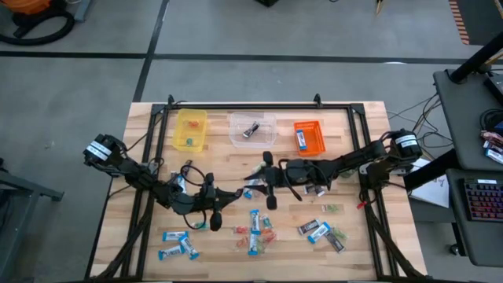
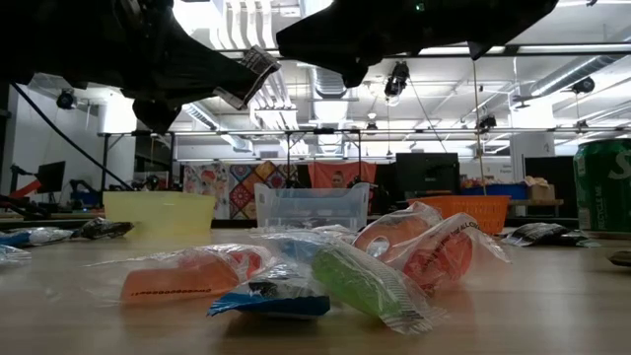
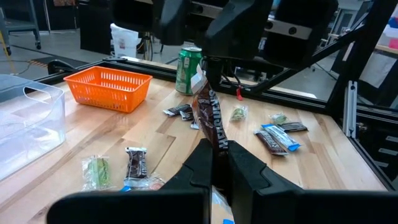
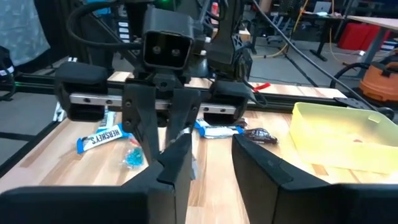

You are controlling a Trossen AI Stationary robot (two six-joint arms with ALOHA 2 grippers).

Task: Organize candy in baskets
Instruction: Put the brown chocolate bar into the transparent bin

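Left wrist view: I'm pinching a dark candy bar (image 3: 211, 118) in the left jaws while the half-spread right jaws are squaring up to take it.

A dark brown wrapped candy bar (image 3: 211, 121) stands upright, pinched at its lower end by the left gripper (image 3: 214, 163). Yellow (image 1: 190, 130), clear (image 1: 252, 130) and orange plastic baskets (image 1: 309, 136) line up beyond it; loose candies (image 1: 255, 228) lie nearby.

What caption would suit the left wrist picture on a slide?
Left tool pinches a dark brown candy bar upright, orange basket and green can beyond.
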